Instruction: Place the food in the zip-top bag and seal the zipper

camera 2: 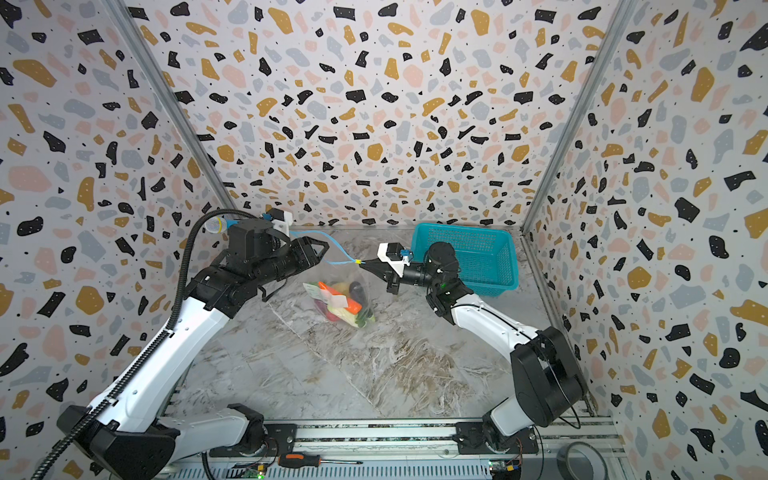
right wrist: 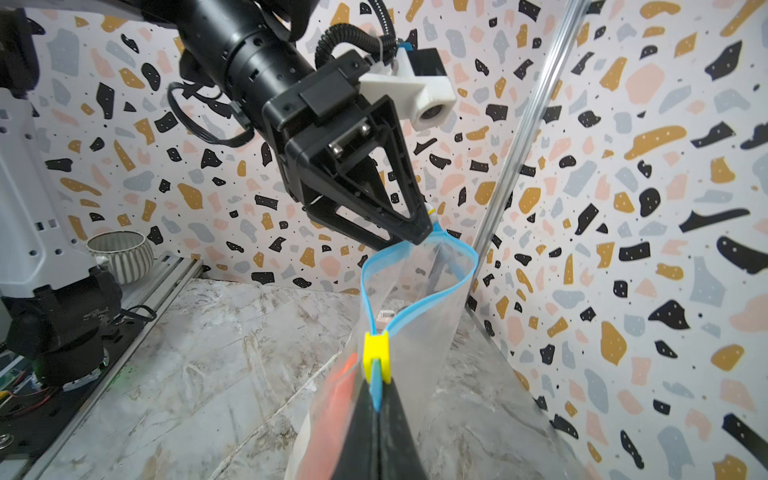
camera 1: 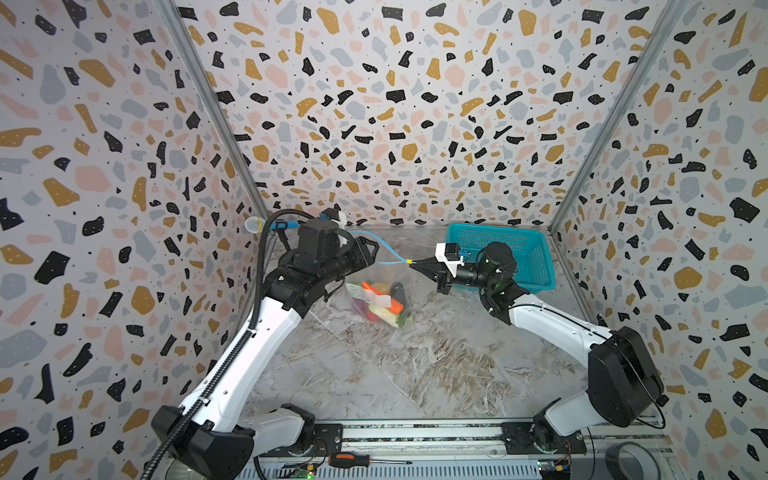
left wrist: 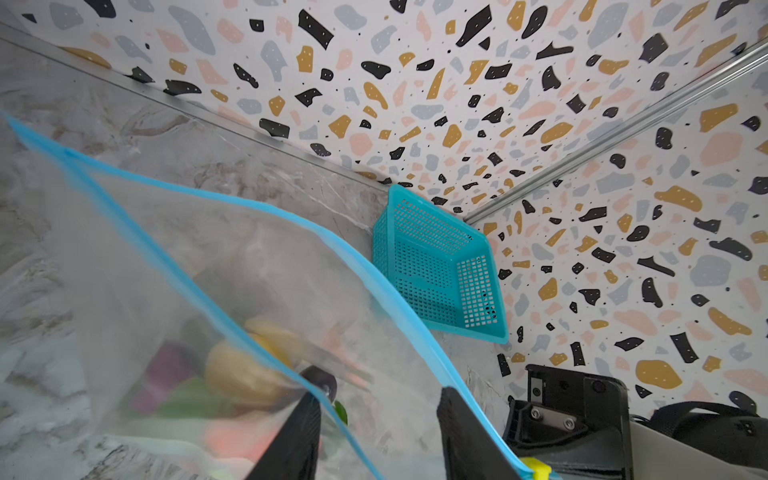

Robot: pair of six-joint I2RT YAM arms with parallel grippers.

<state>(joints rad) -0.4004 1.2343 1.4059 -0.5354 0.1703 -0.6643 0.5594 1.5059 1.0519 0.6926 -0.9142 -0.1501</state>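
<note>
Blue zipper (left wrist: 257,204) pinched tight by right pincer (camera 1: 412,263), centre frame, beside yellow slider (right wrist: 376,353); left pincer (left wrist: 380,399) spread open at zip-top bag (camera 1: 388,276) mouth

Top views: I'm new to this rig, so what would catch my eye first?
A clear bag is held up mid-scene, toy vegetables bunched at its bottom. Its blue zipper stretches between the arms, the right arm's jaws shut on it beside the yellow slider. A teal basket sits in the back right corner.
</note>
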